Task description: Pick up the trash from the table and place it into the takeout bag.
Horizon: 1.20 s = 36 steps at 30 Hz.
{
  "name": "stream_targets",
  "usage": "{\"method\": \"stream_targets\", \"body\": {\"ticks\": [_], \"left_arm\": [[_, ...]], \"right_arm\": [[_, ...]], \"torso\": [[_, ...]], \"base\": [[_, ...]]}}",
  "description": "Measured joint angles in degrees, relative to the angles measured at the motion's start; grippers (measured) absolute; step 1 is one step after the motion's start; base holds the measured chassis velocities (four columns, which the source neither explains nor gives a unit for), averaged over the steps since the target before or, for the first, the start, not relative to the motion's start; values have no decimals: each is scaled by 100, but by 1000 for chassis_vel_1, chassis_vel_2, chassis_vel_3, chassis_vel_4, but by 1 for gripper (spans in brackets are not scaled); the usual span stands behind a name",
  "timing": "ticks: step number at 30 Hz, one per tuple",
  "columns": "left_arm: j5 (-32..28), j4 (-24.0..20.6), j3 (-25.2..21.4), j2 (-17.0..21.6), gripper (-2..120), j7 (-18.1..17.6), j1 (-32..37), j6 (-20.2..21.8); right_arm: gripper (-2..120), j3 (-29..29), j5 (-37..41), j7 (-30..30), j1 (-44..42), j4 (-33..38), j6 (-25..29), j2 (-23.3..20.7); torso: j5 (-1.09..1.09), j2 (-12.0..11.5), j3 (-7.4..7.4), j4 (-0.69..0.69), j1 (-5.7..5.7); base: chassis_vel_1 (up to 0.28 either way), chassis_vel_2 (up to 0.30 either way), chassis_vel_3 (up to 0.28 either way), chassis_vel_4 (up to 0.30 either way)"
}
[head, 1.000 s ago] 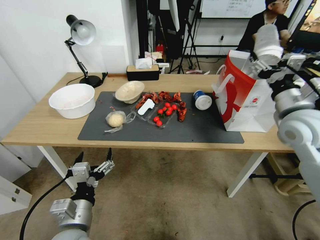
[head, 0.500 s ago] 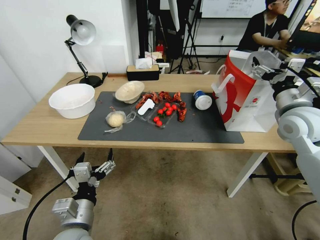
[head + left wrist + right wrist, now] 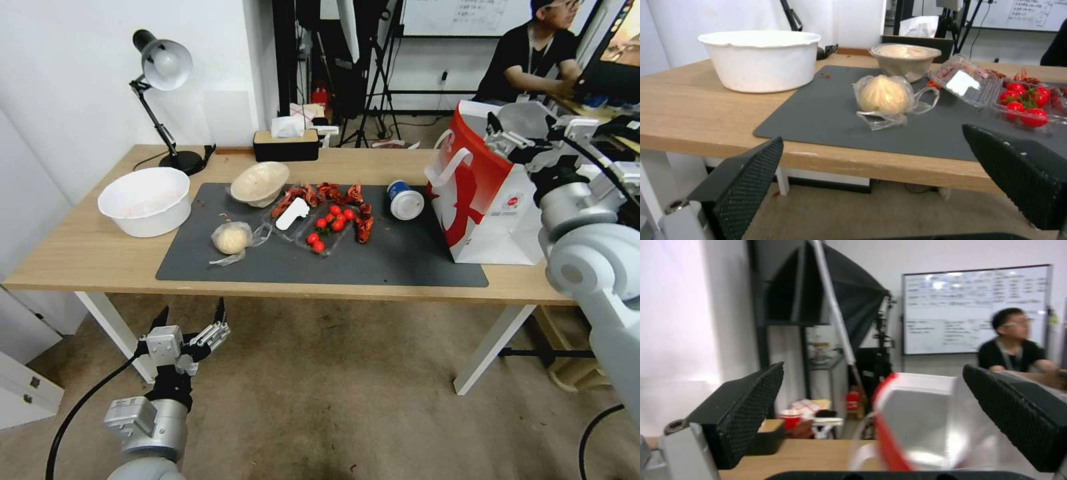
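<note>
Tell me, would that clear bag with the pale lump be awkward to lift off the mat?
Probably a bit. The clear bag looks thin and crinkled, so it would likely sag and slip if pinched by its loose film. The pale lump inside seems soft and light, so it may squash. It sits rounded on the mat, so a push might roll it.

Trash (image 3: 313, 217) on table (image 3: 87, 253) (takeout bag (image 3: 490, 193) at right).
</note>
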Motion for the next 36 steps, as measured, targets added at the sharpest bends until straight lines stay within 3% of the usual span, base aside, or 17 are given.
{"method": "stream_targets", "body": {"ticks": [7,11,20,22,24,26,36], "left_arm": [[1,-34,2,22,100,4,29,-7],[-1,-46,11,32,100,4,44,-19],[-29,-81,43,91,100,3,57,-30],[-48,-91,62,125,100,3,57,-30],[-49,-91,64,128,100,4,56,-30],[-72,-59,97,163,100,13,55,-64],[-282,-37,108,219,100,-2,38,-71]], "right_arm": [[100,239,-251,-400,-828,376,389,96],[100,384,-696,-673,-1378,425,932,239],[100,440,-1506,-1147,-2734,489,1754,1045],[100,311,-1873,-1261,-3391,426,2205,1574],[100,299,-1911,-1275,-3467,422,2247,1623],[100,194,-2228,-1451,-4084,289,2636,1999],[100,-6,-2539,-1483,-4463,-28,2895,2307]], "torso": [[0,0,0,0,-1],[0,0,0,0,-1],[0,1,-1,0,-1],[0,0,0,-1,-2],[0,1,-1,0,-1],[-1,1,-1,-1,-2],[1,0,-1,0,-1]], "base": [[0,0,0,0],[0,0,0,0],[0,0,0,0],[0,0,0,0],[0,0,0,0],[0,0,0,0],[0,0,0,0]]}}
